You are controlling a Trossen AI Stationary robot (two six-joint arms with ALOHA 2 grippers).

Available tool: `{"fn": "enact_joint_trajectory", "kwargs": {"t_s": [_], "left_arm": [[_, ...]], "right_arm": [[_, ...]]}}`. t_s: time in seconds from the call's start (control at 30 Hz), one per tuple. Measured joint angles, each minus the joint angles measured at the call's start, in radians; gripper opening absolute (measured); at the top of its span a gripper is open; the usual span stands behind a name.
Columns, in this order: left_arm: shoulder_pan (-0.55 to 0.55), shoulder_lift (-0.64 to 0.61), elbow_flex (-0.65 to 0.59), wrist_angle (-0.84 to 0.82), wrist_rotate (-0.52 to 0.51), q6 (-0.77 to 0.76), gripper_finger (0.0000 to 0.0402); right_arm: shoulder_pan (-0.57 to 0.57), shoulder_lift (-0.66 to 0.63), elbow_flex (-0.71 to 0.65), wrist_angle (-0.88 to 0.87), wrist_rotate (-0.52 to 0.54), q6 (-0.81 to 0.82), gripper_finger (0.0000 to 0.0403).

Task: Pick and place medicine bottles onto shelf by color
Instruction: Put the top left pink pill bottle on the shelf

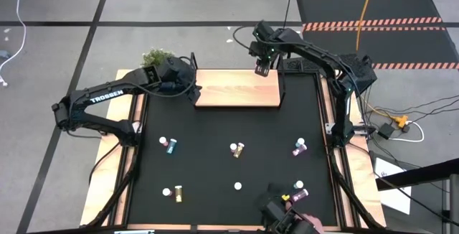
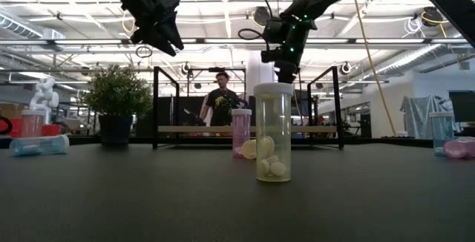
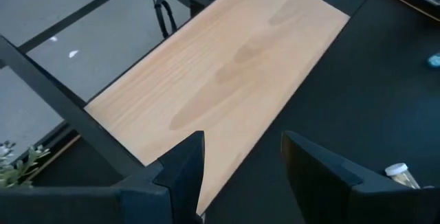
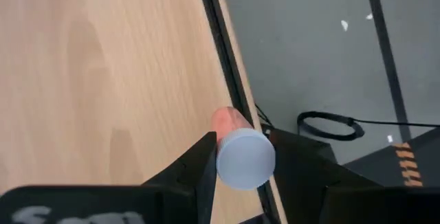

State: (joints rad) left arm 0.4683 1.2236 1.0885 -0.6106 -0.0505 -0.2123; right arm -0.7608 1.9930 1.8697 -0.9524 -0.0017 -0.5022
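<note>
The shelf (image 1: 237, 89), a light wooden board on thin black posts, stands at the table's far middle. My right gripper (image 1: 263, 69) hangs over its far right corner, shut on a pink bottle with a white cap (image 4: 245, 157). My left gripper (image 1: 190, 90) is open and empty over the shelf's left end (image 3: 206, 93). Other bottles are on the black table: a teal one (image 1: 171, 145), a yellow one (image 1: 237, 149), a purple one (image 1: 300, 146), a yellow one (image 1: 174, 191) and a pale one standing upright (image 2: 273, 132). My right gripper pinches the pink bottle between its two fingers (image 4: 199, 163), on the body's sides just below the cap (image 4: 230, 119). The fingers come from above, pointing down. The bottle is lifted clear over the board's far edge, cap toward the wrist and body pointing down at the board.
A potted plant (image 1: 158, 56) stands off the shelf's far left corner. More bottles are near the table's right front (image 1: 297, 187). A dark device (image 1: 283, 216) sits at the near edge. A person (image 2: 221, 97) is in the room behind the table.
</note>
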Motion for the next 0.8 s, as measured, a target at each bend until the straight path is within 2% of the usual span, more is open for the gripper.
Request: {"fn": "enact_joint_trajectory", "kwargs": {"t_s": [0.3, 0.57, 0.8], "left_arm": [[-0.022, -0.001, 0.0, 0.0, -0.003, -0.022, 0.0195], [-0.032, -0.001, 0.0, 0.001, -0.004, -0.033, 0.0195], [-0.032, -0.001, 0.0, 0.002, -0.004, -0.034, 0.0195]], "right_arm": [[0.016, 0.002, -0.103, 0.029, 0.002, -0.018, 0.0121], [0.016, -0.001, -0.144, 0.032, 0.052, -0.068, 0.0124], [0.016, -0.001, -0.147, 0.044, 0.053, -0.067, 0.0136]]}}
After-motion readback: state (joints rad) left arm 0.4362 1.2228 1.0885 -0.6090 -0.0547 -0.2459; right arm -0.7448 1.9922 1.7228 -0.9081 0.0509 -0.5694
